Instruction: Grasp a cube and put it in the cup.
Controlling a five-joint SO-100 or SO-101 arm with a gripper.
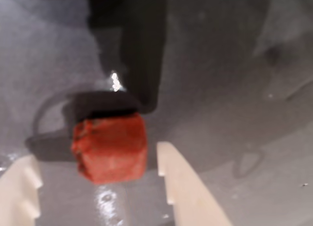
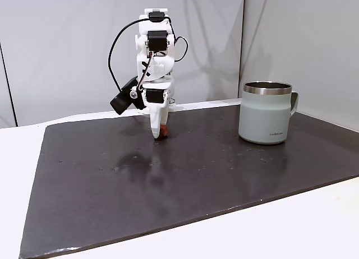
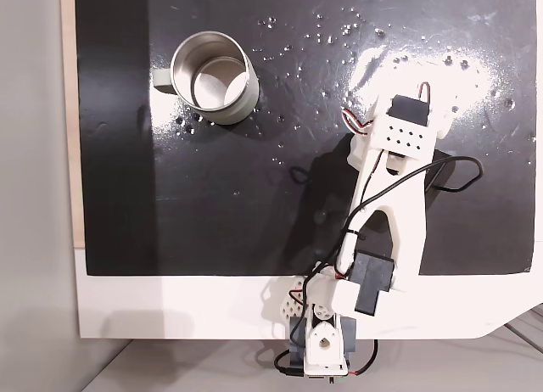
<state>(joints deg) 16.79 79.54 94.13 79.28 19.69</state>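
Observation:
The cube [image 1: 110,147], a small brick-red block, lies on the dark mat between my gripper's [image 1: 100,184] two white fingers. The right finger [image 1: 183,187] is close to it and the left finger [image 1: 19,187] stands further off; neither touches it, so the gripper is open. In a fixed view the gripper [image 2: 159,133] points straight down at the mat with the cube [image 2: 163,135] at its tip. The cup [image 2: 266,116], a pale grey-green mug with a steel rim and a handle, stands upright far to the right of it. From above the cup [image 3: 243,101] shows an empty inside.
The dark glossy mat [image 2: 196,180] covers most of the white table [image 2: 291,231]. The arm [image 3: 394,180] reaches out over the mat from its base [image 3: 318,341] at the table's edge. A grey wall [image 2: 67,46] stands behind.

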